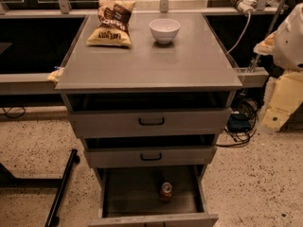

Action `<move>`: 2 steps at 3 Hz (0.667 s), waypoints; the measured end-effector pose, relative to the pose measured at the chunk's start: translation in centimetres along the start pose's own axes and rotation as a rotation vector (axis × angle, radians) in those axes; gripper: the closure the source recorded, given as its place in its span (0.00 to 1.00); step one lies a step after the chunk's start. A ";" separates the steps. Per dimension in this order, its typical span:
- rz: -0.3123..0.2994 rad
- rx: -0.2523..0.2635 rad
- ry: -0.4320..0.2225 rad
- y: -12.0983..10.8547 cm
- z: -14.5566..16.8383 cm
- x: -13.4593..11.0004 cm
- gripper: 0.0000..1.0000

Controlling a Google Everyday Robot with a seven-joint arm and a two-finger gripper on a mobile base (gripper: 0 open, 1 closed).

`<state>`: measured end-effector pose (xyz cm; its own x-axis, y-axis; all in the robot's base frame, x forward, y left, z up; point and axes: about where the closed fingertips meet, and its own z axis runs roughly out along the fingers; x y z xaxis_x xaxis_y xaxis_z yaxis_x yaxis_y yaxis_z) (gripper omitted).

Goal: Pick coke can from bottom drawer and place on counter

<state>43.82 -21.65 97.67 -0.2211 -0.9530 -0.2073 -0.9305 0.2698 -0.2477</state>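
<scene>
The can (pixel 165 191) is standing upright on the grey floor of the bottom drawer (pixel 128 195), its silver top facing up and its red side showing below. It is sitting a little right of the drawer's middle, apart from both side walls and from the front panel. The drawer is hanging pulled out, the only one of the three opened wide. The two shallower drawers above it are showing their fronts and black handles (pixel 151 121), each with a dark gap over it. The gripper (pixel 268 43) is hanging at the right edge of the view, off the right side of the counter (pixel 151 63) and not over it, as a pale bulk with cream-coloured parts beneath. Whether it is open or closed I cannot tell, and it is holding nothing that can be seen. The can is lying well apart from it, far lower in the view and off to its left, with the counter's right corner and the two upper drawers coming between them. On the counter, a yellow chip bag (pixel 111 23) is lying at the back left. A white bowl (pixel 164 30) is sitting near the back middle, to the right of the bag and not touching it. Dark cables (pixel 241 126) are trailing on the speckled floor at the cabinet's right.
</scene>
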 end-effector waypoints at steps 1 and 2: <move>0.000 0.000 0.000 0.0 0.0 0.0 0.02; 0.011 -0.011 -0.018 0.6 1.7 0.3 0.14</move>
<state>43.69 -21.53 95.82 -0.2264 -0.9473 -0.2266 -0.9311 0.2788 -0.2354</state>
